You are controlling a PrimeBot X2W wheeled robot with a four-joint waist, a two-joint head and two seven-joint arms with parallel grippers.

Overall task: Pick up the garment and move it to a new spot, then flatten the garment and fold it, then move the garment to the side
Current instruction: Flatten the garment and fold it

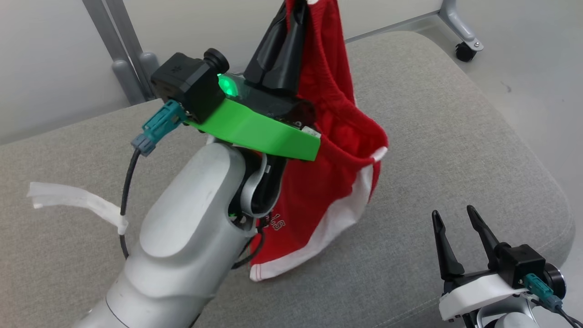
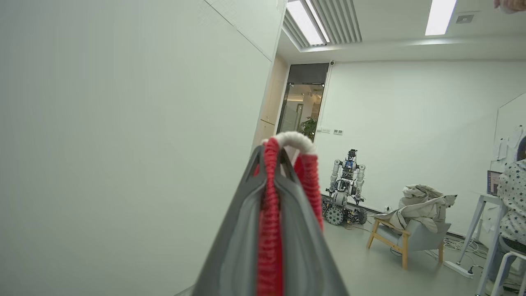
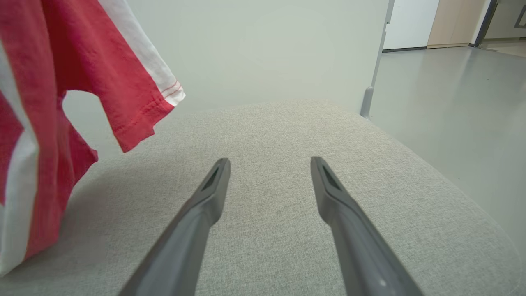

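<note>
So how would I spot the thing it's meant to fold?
Start at the big grey cushion. Over its middle, the left hand holds a garment up by one edge. It is bright red with white trim, unlike the pale strip stuck to the left arm's cable.

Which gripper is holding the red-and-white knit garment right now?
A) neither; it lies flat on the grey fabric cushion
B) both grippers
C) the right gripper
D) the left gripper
D: the left gripper is shut on a ribbed edge of the red-and-white knit garment, which hangs from it over the grey fabric cushion, while the right gripper stands open, apart from the cloth.
</note>
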